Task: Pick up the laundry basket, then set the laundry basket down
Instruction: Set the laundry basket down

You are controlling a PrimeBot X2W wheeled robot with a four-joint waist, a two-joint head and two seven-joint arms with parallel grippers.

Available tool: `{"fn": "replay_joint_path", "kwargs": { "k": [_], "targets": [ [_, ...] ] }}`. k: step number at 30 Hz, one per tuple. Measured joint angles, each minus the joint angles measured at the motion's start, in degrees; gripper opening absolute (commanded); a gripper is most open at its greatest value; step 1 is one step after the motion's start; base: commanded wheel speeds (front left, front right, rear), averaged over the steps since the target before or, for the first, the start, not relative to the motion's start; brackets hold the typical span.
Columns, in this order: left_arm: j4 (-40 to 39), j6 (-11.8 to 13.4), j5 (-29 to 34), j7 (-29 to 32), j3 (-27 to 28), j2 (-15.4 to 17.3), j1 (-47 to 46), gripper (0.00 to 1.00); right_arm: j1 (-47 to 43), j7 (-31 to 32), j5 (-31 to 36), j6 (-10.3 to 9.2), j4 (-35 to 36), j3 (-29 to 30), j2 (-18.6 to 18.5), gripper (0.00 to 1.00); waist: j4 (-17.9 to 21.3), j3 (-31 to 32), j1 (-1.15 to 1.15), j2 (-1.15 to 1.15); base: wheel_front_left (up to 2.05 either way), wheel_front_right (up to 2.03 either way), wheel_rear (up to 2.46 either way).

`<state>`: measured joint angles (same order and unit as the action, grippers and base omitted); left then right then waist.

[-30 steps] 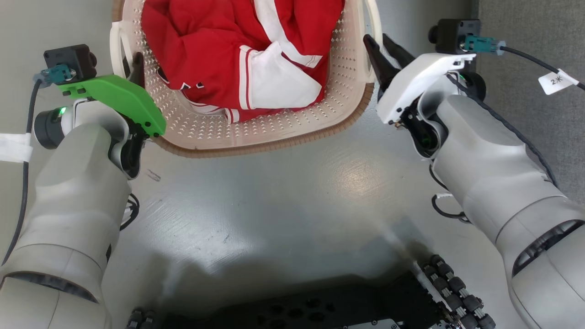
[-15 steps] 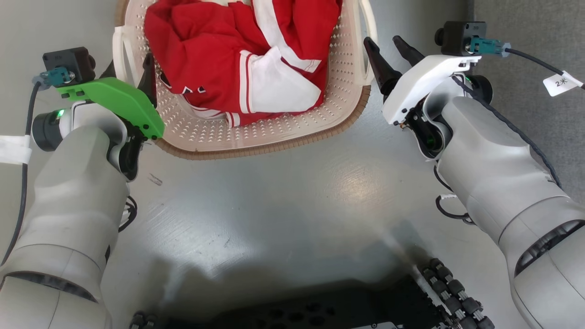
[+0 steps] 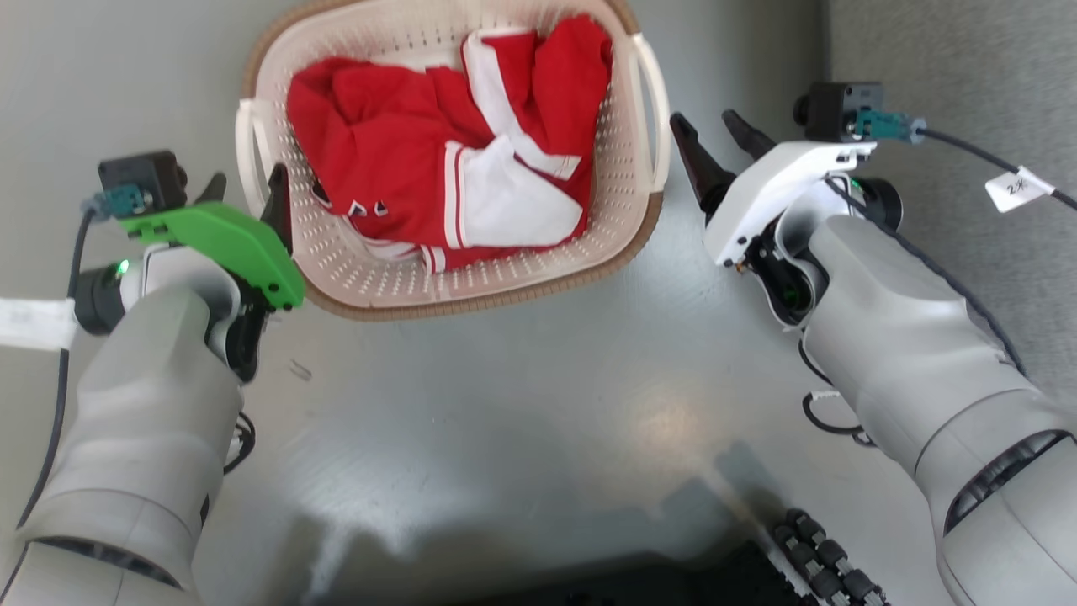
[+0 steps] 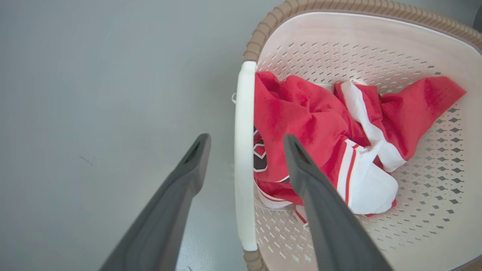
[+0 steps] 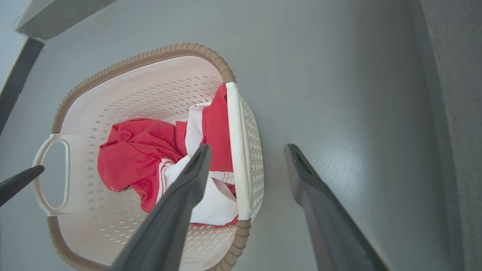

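Withdrawn from the right handle (image 3: 655,109) of the laundry basket (image 3: 379,269) since a second ago, the right gripper (image 3: 702,119) is seen just beside it, fingers spread wide, with nothing held or touched. The head camera has also shifted, so that more of the basket is brought into the frame. One basket, two grippers and one bundle of red-and-white clothing (image 3: 379,151) are counted. The basket, oval and cream-white with perforated walls, a brown woven-look rim and two white side handles, is set on the grey floor (image 3: 505,404) at the upper middle of the head view. The left gripper (image 3: 247,175), at the left of that frame, is held wide open astride the left handle (image 3: 245,160). In the left wrist view the white bar is framed between the two dark fingers, with a gap shown on either side.
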<state>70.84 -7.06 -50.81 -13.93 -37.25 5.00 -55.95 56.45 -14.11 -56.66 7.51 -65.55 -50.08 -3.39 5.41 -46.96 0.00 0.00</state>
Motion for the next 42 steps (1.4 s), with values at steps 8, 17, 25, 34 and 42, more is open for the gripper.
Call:
{"fn": "replay_joint_path", "kwargs": {
  "k": [8,17,25,34,42],
  "targets": [
    [-1.0,0.0,0.0,-0.3,0.0,0.3,2.1,1.0,-1.7,-0.1,-0.3,0.0,-0.1,0.1,0.0,1.0,0.4,5.3,0.0,0.0,0.0,0.0,0.0],
    [-7.6,0.0,0.0,-0.5,1.9,1.2,4.7,1.0,-4.1,-0.1,1.0,0.0,2.5,1.6,-0.8,1.0,0.5,11.8,0.0,0.0,0.0,0.0,0.0],
    [-13.2,-0.1,0.0,-0.5,4.8,2.4,10.0,1.0,-6.2,-0.1,3.0,0.0,6.2,4.4,-2.6,1.0,0.3,17.6,0.0,0.0,0.0,0.0,0.0],
    [-19.6,-0.1,1.9,-0.5,8.1,3.2,15.4,1.0,-10.7,-0.1,6.9,-0.03,10.7,8.1,-5.0,1.0,-0.2,24.2,0.0,0.0,0.0,0.0,0.0],
    [-26.6,-0.1,6.1,-0.5,13.4,5.2,21.9,1.0,-15.4,-0.3,13.0,-2.61,20.2,13.6,-6.0,1.0,-0.8,30.8,0.0,0.0,0.0,0.0,0.0]
  ]
}}
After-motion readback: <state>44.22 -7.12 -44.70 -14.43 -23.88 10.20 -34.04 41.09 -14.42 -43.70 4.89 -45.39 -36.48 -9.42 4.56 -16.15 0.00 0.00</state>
